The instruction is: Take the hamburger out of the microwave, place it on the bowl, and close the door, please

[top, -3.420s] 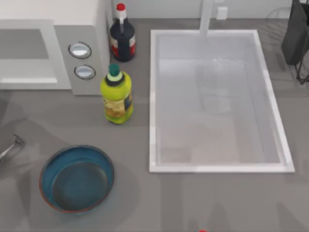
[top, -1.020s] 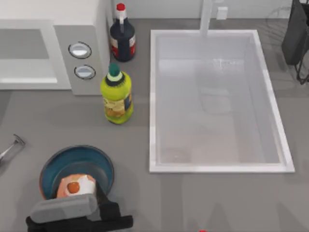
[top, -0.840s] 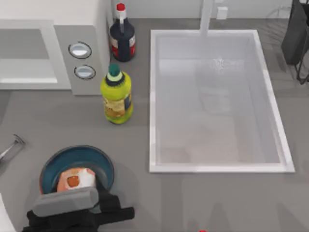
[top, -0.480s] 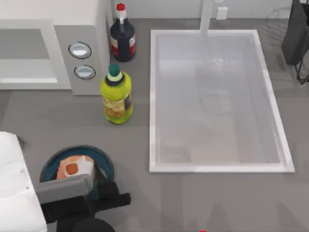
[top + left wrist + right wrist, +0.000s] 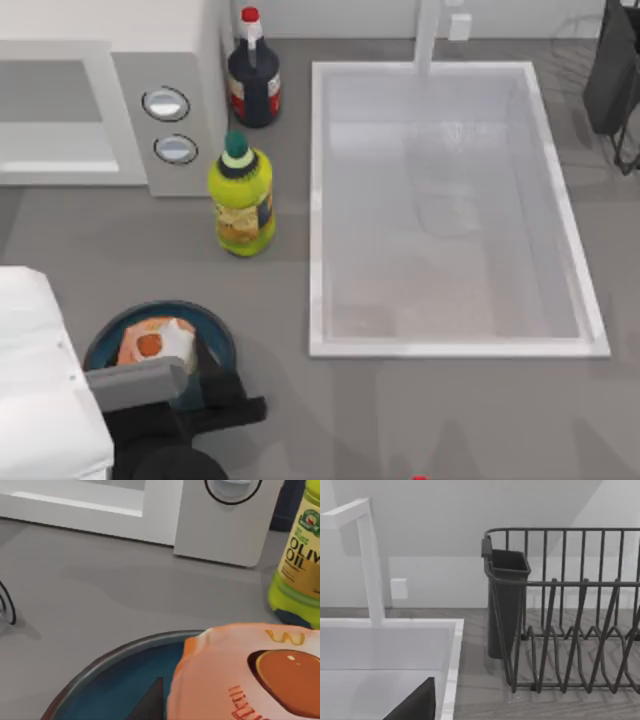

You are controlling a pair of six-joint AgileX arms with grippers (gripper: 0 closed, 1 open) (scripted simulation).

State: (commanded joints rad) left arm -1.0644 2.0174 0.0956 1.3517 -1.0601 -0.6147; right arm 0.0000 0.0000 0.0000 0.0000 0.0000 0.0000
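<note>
One hamburger [image 5: 150,345]: pale wrapped lump with an orange-red spot on top, held by the left gripper just above the bowl [image 5: 226,345] at the near left of the table, toward the rim on the microwave side. The left wrist view shows it close up, sitting over the blue inside.

One left gripper [image 5: 160,368]: low over the bowl's near half, with the hamburger directly ahead of it, on the side facing the microwave [image 5: 175,120]. It still grasps the hamburger.

One door [image 5: 60,150]: standing open, out of view, with the microwave's open cavity in its white frame beside the knob panel.

One right arm: parked on the right side, its camera facing the sink [image 5: 315,200] corner and a dish rack [image 5: 570,630].

Two bottles: a yellow oil bottle [image 5: 240,195] between microwave and bowl, and a dark one [image 5: 253,80] behind it.

Judgement: placing looks nearly done. The microwave's front lies straight beyond the hamburger from the left gripper, so the left arm is the nearer one, and any reach that way should let go of the hamburger first.
</note>
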